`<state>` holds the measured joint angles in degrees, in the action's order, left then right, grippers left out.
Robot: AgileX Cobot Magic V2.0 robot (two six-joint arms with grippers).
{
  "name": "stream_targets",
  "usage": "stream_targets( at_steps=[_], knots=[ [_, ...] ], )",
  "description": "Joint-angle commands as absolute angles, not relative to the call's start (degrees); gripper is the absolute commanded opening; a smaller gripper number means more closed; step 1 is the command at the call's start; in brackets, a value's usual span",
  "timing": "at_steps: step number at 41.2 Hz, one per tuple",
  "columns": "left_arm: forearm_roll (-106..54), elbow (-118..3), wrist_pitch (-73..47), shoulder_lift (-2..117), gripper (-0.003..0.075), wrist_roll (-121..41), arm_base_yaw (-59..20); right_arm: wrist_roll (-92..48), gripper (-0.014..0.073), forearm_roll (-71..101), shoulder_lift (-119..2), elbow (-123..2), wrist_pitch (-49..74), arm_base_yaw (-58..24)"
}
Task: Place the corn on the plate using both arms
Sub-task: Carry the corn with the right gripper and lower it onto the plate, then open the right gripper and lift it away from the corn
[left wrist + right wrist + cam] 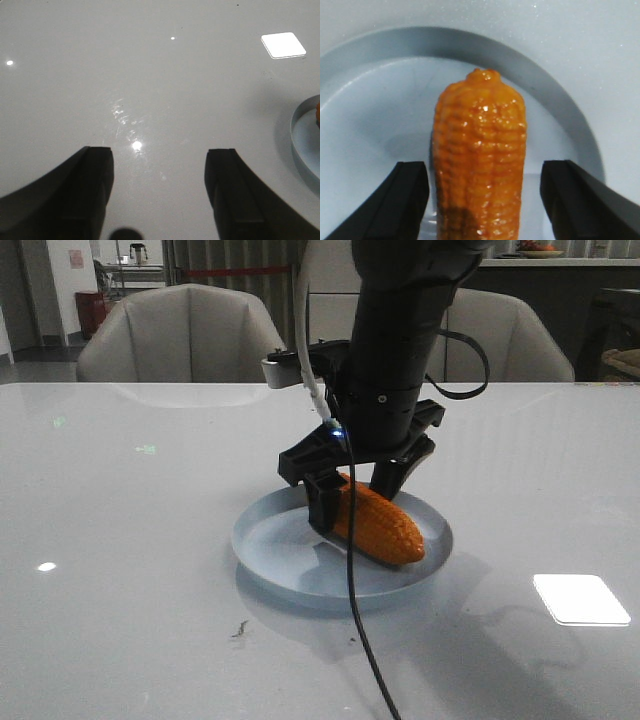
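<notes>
The orange corn [380,525] lies on the pale blue plate [270,540] in the middle of the table. My right gripper [355,498] is down over the plate, open, with one finger on each side of the corn's rear half. In the right wrist view the corn [480,150] lies between the fingers of the gripper [485,170] with a gap on each side, on the plate [370,125]. My left gripper [159,152] is open and empty over bare table. The plate's rim [305,135] and a sliver of corn [317,114] show at that view's edge. The left arm is out of the front view.
A black cable [355,610] hangs from the right arm down across the plate's near rim. A flat white square [580,598] lies on the glossy white table. A small dark mark [240,628] is near the front. Two chairs [180,335] stand beyond the far edge.
</notes>
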<state>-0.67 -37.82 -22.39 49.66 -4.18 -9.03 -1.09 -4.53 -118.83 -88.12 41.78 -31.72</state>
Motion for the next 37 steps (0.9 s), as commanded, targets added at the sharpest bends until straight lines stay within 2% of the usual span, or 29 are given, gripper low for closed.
stream_targets(
  at_steps=[1,12,22,28,37],
  knots=[
    [-1.15,-39.36,-18.31,48.96,0.0461,-4.3,-9.07,-1.04,0.058,-4.52,-113.79,-92.64,43.34,-31.77],
    [-1.15,-39.36,-17.84,48.96,0.0461,-4.3,-9.07,0.0,0.058,-3.84,-107.5,-102.86,52.49,-29.51],
    [-1.15,-39.36,-17.84,48.96,0.0461,-4.3,-9.07,0.63,0.058,-2.8,-94.78,-102.87,54.31,-23.17],
    [-1.15,-39.36,-17.84,48.96,0.0461,-4.3,-9.07,0.58,0.058,-1.36,-86.56,-97.5,54.5,-17.53],
    [-1.15,-39.36,-17.84,48.96,0.0461,-4.3,-9.07,0.58,0.058,-0.99,-71.32,-78.35,48.63,-9.17]
  ],
)
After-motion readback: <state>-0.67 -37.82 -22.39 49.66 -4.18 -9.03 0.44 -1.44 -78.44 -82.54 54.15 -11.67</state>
